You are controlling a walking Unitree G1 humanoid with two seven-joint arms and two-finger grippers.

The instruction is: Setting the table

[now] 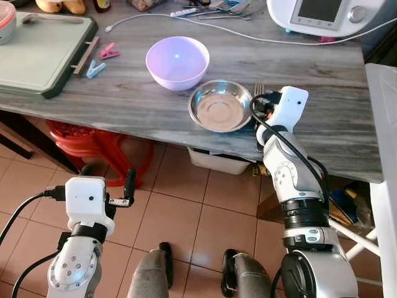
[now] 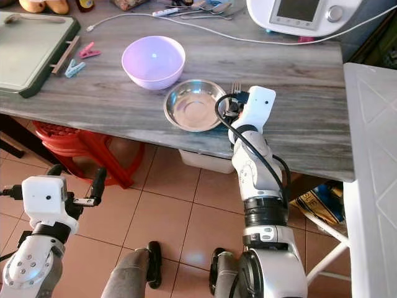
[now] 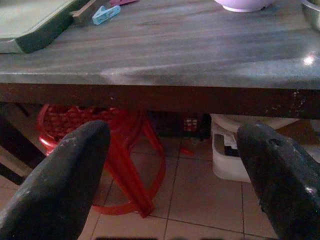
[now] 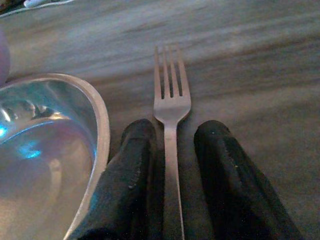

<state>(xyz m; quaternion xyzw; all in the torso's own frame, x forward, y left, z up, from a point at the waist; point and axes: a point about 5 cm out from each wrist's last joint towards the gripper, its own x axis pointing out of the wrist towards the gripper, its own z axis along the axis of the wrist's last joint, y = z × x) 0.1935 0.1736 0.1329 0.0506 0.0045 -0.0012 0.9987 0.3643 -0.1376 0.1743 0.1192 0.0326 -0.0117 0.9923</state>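
A metal fork (image 4: pixel 171 100) lies flat on the grey wood-grain table (image 1: pixel 322 118), just to the right of a steel bowl (image 1: pixel 218 105) near the front edge. My right gripper (image 4: pixel 172 127) is down on the table over the fork's handle. It is open, one finger on each side of the handle and a small gap on both sides. A purple bowl (image 1: pixel 177 61) stands behind the steel bowl. My left gripper (image 3: pixel 172 135) hangs open in front of the table's edge, over the tiled floor, holding nothing.
A green cutting board (image 1: pixel 40 53) lies at the table's left, with two clothes pegs (image 1: pixel 102 59) beside it. A white appliance (image 1: pixel 322 15), a cable and loose cutlery (image 1: pixel 217 9) sit at the back. Under the table are a red stool (image 1: pixel 93 143) and a white tub (image 1: pixel 217 161).
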